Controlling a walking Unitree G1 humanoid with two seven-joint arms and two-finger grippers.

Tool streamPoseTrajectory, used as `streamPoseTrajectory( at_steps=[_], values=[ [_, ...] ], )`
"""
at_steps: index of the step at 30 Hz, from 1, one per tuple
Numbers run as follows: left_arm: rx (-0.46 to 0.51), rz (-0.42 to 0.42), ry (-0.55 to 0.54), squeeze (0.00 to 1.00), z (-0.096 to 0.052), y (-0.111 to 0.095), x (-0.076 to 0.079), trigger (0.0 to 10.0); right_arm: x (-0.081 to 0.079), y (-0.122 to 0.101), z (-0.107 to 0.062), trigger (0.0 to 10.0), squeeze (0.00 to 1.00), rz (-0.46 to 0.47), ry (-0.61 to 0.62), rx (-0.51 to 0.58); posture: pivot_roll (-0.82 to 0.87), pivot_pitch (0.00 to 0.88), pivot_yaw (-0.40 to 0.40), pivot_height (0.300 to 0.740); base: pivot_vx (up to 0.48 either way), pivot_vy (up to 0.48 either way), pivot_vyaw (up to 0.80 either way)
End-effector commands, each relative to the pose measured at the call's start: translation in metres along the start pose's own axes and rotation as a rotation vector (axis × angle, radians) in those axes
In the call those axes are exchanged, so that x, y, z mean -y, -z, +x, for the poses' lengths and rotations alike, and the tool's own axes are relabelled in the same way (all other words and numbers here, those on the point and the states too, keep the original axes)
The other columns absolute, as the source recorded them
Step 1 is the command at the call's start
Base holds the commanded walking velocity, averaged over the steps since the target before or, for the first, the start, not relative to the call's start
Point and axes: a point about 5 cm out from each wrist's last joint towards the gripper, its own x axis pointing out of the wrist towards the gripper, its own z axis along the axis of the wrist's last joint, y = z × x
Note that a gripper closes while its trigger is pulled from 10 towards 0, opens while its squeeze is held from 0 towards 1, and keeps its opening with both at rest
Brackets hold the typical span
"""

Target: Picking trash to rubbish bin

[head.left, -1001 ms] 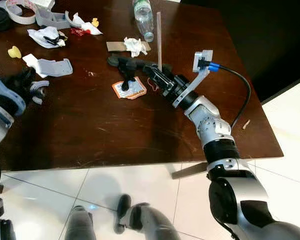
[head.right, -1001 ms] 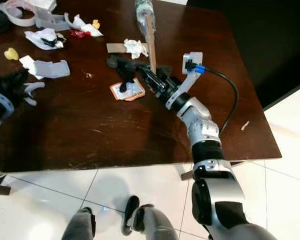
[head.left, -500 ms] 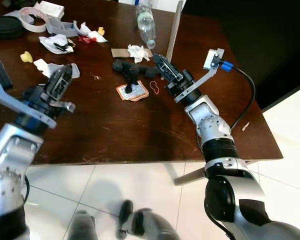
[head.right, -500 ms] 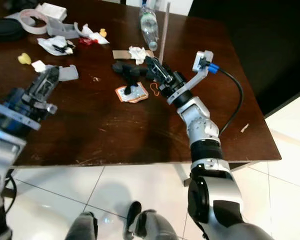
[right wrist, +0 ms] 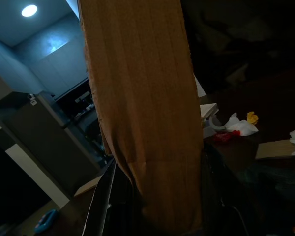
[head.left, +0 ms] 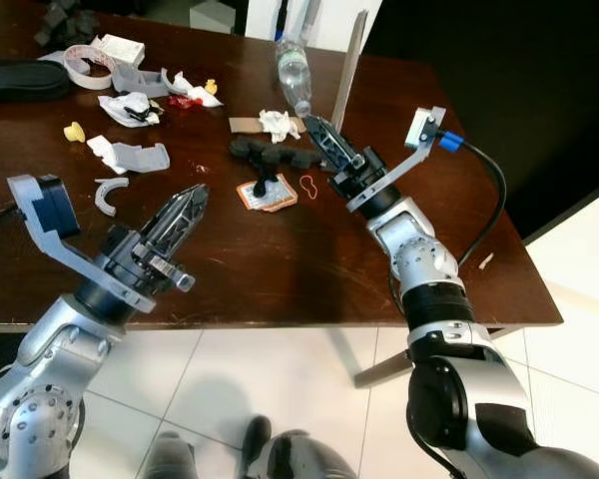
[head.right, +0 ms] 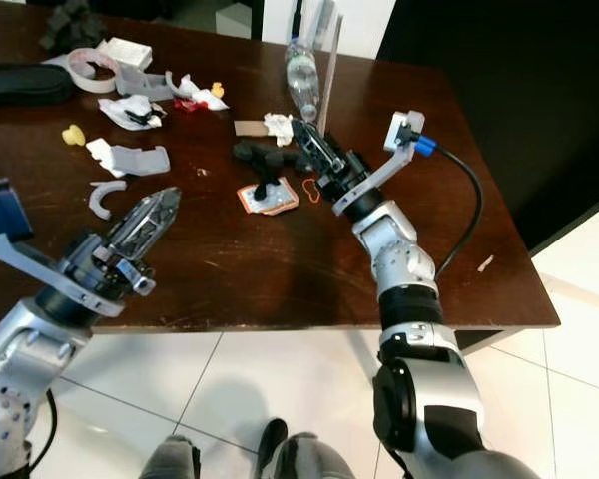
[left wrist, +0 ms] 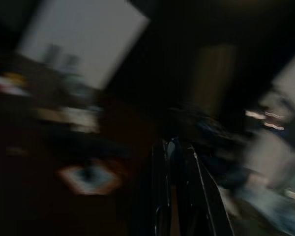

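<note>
Fingers of the right gripper [head.left: 324,141] clamp a cardboard strip [head.left: 347,68], held upright above the dark table [head.left: 280,259]; its top is cut off in the right wrist view. The left gripper [head.left: 185,212] hovers over the near edge, fingers together. The left wrist view is blurred and dark.

Silver jointed arms, black tool fingers [head.left: 185,214], blue-plugged black cable [head.left: 484,175]

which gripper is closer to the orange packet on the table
Right. The right gripper, shut on a cardboard strip, is just beyond the orange packet. The left gripper hovers farther off, toward the table's near edge.
</note>
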Motion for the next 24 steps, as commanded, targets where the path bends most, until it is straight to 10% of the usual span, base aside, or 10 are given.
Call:
streamPoseTrajectory(
  at_steps=[1,9,14,24],
  values=[
    [-0.012,0.027,-0.055,0.0,-0.002,0.002,-0.006,10.0,0.002,0.0,-0.006,10.0,0.0,-0.006,0.001,-0.003,0.26,0.157,-0.153,0.74,0.0,0.0,0.0],
    [-0.102,0.666,-0.548,0.0,-0.002,-0.035,-0.067,10.0,0.0,0.001,-0.005,10.0,0.0,-0.01,-0.01,-0.025,0.26,0.161,-0.166,0.74,0.0,0.0,0.0],
    [-0.032,0.761,-0.549,0.0,0.006,-0.048,-0.06,10.0,-0.001,0.001,-0.005,10.0,0.0,-0.01,-0.014,-0.029,0.25,0.163,-0.167,0.74,0.0,0.0,0.0],
    [0.003,0.674,-0.53,0.0,0.012,-0.035,-0.057,10.0,0.0,0.001,-0.006,10.0,0.0,-0.02,-0.011,-0.035,0.24,0.161,-0.166,0.74,0.0,0.0,0.0]
  ],
)
